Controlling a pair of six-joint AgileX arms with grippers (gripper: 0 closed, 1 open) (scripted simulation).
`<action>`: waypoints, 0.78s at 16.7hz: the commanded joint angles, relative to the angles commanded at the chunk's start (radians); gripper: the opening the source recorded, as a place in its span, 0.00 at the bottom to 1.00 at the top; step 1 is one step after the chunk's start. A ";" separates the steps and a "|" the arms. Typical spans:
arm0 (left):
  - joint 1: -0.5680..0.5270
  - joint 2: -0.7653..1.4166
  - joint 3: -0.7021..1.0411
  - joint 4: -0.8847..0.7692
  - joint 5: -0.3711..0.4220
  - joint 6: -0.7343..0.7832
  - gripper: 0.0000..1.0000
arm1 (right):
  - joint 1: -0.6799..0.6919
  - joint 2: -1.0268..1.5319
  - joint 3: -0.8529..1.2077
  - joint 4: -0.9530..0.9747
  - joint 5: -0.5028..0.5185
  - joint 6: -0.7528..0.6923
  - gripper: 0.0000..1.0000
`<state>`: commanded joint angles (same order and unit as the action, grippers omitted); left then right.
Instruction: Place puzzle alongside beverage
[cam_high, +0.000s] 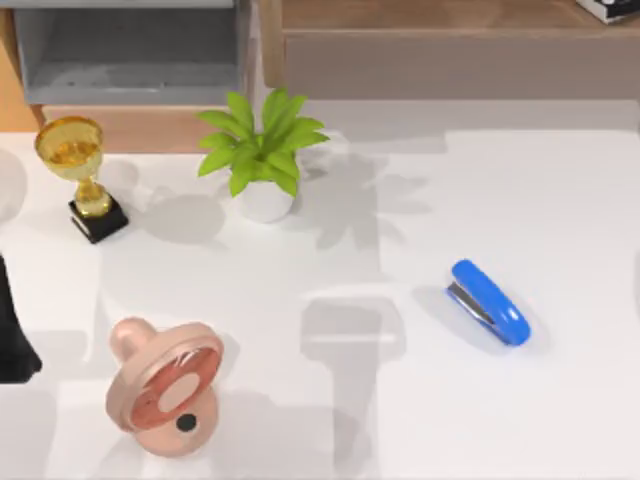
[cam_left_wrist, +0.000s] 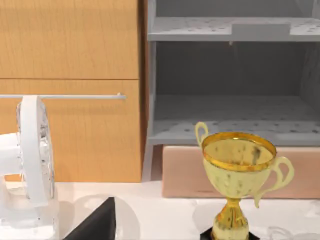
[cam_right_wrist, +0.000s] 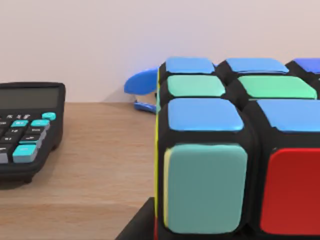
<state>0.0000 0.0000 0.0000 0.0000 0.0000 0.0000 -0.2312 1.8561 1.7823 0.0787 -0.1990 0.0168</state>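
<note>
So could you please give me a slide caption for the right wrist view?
Close-up of the puzzle cube on a wooden surface, with a black calculator and a blue stapler behind.

Puzzle (cam_right_wrist: 240, 150): a black-framed cube whose faces are divided into rounded coloured tiles, with blue, green, teal and red tiles visible and a yellow edge along one side. In the right wrist view it looms large in the foreground, in front of the blue stapler (cam_right_wrist: 142, 87).
</note>
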 joint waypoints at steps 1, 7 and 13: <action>0.000 0.000 0.000 0.000 0.000 0.000 1.00 | 0.000 0.001 0.009 -0.008 0.000 0.000 0.00; 0.000 0.000 0.000 0.000 0.000 0.000 1.00 | 0.002 -0.013 0.010 -0.012 0.001 0.003 0.00; 0.000 0.000 0.000 0.000 0.000 0.000 1.00 | 0.123 -0.232 -0.094 -0.177 0.018 0.070 0.00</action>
<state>0.0000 0.0000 0.0000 0.0000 0.0000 0.0000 -0.1084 1.6236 1.6883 -0.0985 -0.1809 0.0868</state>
